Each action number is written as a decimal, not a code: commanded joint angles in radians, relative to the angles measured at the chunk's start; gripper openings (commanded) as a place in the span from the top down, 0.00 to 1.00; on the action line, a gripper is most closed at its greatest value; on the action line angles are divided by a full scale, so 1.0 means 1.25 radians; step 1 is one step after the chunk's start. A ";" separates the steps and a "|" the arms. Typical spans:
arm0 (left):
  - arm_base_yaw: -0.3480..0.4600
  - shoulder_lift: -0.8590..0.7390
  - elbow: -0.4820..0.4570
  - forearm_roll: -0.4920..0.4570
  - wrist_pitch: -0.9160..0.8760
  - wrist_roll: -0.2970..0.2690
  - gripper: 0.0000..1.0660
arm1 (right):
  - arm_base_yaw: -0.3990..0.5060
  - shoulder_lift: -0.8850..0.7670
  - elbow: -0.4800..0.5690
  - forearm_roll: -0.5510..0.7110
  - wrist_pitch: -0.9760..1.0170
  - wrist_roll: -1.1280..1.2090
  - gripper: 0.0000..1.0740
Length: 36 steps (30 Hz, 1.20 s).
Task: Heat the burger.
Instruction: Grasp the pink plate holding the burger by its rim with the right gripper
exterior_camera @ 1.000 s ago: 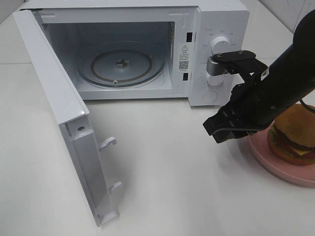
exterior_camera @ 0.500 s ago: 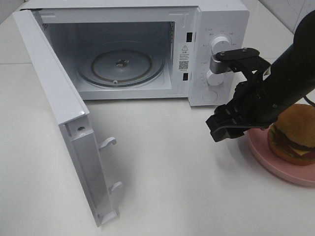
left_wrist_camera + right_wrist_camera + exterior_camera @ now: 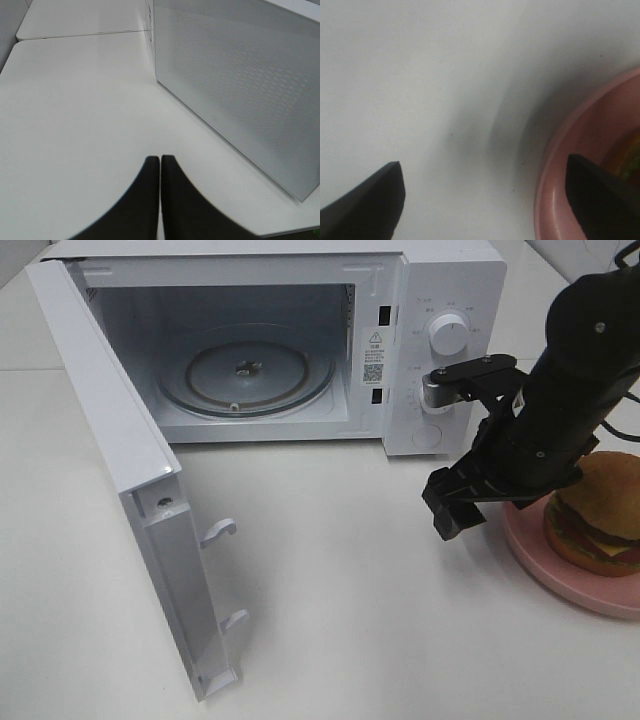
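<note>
Two arms noted; burger (image 3: 600, 505) rests on the pink plate (image 3: 560, 578) at the bench's (image 3: 330, 570) right edge.
The right arm (image 3: 570, 390) slopes steeply down in front of the microwave (image 3: 440, 300). The right end effector (image 3: 482, 165) has its fingers spread wide and empty, one over bare bench, the other over the plate rim. The burger lies just beside it, not touched. The left end effector (image 3: 160, 200) hangs well above the bench, fingers pressed together, holding nothing.
</note>
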<state>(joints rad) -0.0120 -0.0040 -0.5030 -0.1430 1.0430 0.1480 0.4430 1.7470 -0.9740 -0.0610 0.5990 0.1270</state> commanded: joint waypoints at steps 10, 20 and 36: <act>0.000 -0.014 0.002 0.002 -0.006 -0.003 1.00 | -0.002 0.146 -0.127 -0.138 0.149 0.145 0.28; 0.000 -0.014 0.002 0.002 -0.006 -0.003 1.00 | -0.004 0.218 -0.134 -0.171 0.136 0.150 0.29; 0.000 -0.014 0.002 0.002 -0.006 -0.003 1.00 | -0.004 0.276 -0.134 -0.206 0.118 0.107 0.37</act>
<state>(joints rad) -0.0120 -0.0040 -0.5030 -0.1430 1.0430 0.1480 0.4430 2.0510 -1.1570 -0.3020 0.7520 0.2790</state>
